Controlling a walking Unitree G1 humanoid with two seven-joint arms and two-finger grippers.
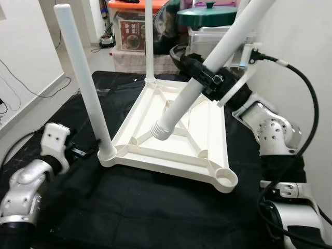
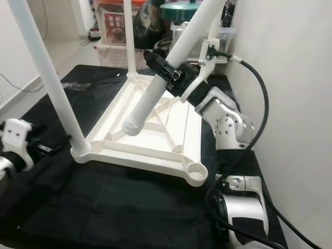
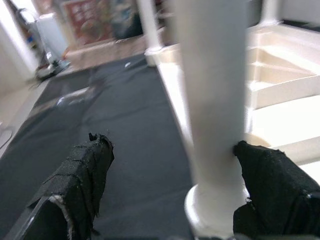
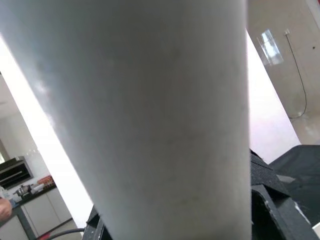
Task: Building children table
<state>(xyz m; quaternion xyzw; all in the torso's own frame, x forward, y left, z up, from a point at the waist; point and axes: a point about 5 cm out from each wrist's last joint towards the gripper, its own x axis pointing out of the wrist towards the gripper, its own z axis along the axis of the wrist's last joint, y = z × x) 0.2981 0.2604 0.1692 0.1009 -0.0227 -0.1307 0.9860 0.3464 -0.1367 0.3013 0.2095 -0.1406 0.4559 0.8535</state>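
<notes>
A white table top (image 1: 176,148) lies upside down on a black cloth (image 1: 129,207). One white leg (image 1: 83,78) stands in its near left corner socket, and two more legs stand at the far corners. My right gripper (image 1: 207,78) is shut on a fourth leg (image 1: 192,96), held tilted with its threaded end (image 1: 163,129) hanging just above the middle of the table top. The near right socket (image 1: 225,176) is empty. My left gripper (image 3: 175,190) is open at the base of the near left leg (image 3: 215,100), one of its fingers (image 3: 270,185) touching that leg.
Storage boxes (image 1: 135,26) and a green lidded pot (image 1: 207,15) stand behind the table top. A white wall (image 1: 301,41) runs close along the right. Bare floor with a cable (image 1: 31,93) lies to the left of the cloth.
</notes>
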